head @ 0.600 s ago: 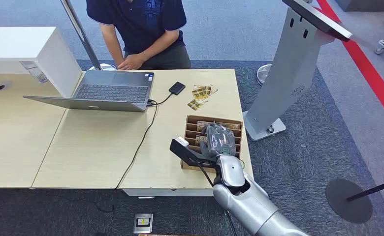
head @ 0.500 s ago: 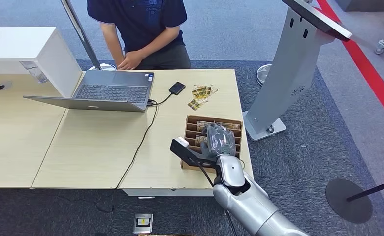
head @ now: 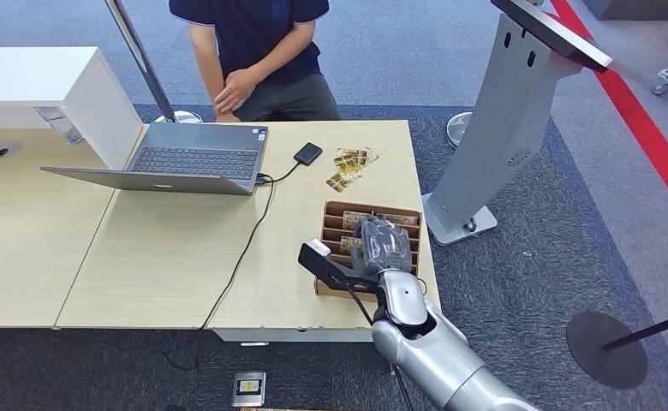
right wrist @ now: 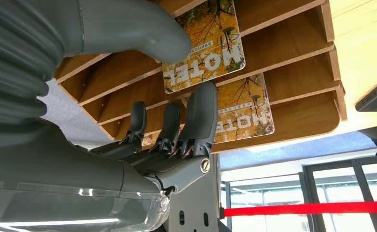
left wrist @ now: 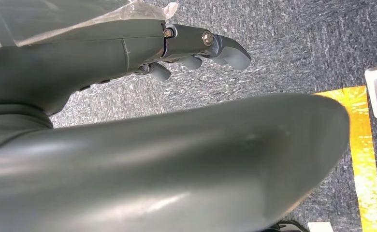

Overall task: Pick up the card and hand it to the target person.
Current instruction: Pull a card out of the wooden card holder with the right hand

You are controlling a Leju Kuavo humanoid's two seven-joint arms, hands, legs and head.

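Your right hand [head: 382, 244] sits lower centre of head view, over slotted wooden box [head: 337, 211]; thumb and fingers [right wrist: 198, 113] are apart around hotel card [right wrist: 203, 46] standing in slot. Left hand [left wrist: 196, 48] empty, fingers apart.

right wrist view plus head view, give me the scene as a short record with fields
right hand: over the wooden card rack, thumb and fingers on either side of a HOTEL card, grip not confirmed
second card: one slot over in the rack
loose cards: on the table beyond the rack
person: sitting at the far side, hands together
laptop: open, cabled
left hand: hanging over carpet, holds nothing
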